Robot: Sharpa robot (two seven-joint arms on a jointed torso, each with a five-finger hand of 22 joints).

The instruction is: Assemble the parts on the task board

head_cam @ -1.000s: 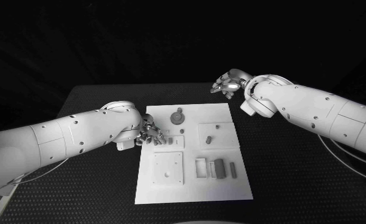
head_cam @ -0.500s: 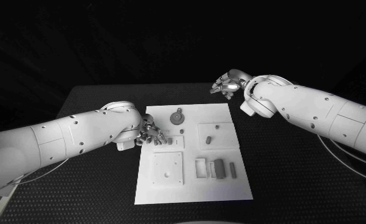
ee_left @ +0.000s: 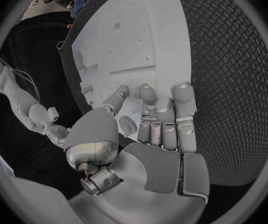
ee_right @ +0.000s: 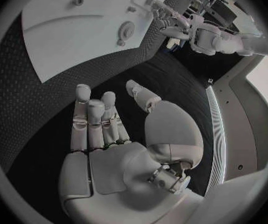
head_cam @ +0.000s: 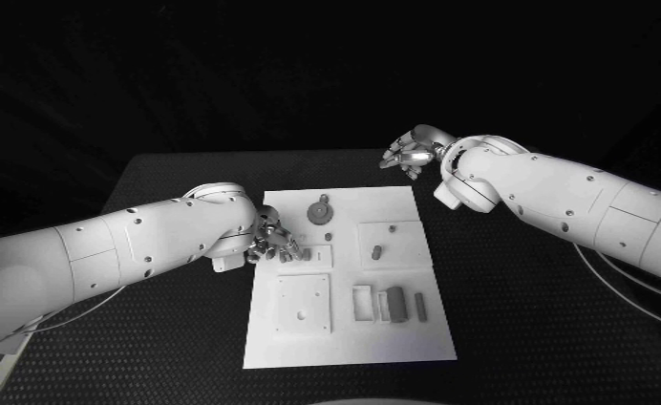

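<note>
Left hand poised at the task board's edge as assembly waits to begin

The robot's left hand hangs over the left edge of the white task board, fingers side by side and extended, thumb apart, holding nothing; the right hand hovers off the board's far right corner, its fingers likewise loosely spread and empty. The nearest of the grey parts lies just right of the left hand's fingertips, making that hand the likelier one to reach. Counted on the board: one round part at the far end, several small pegs mid-board, and two bars standing lengthwise near the right edge, long axes running toward the robot.
</note>
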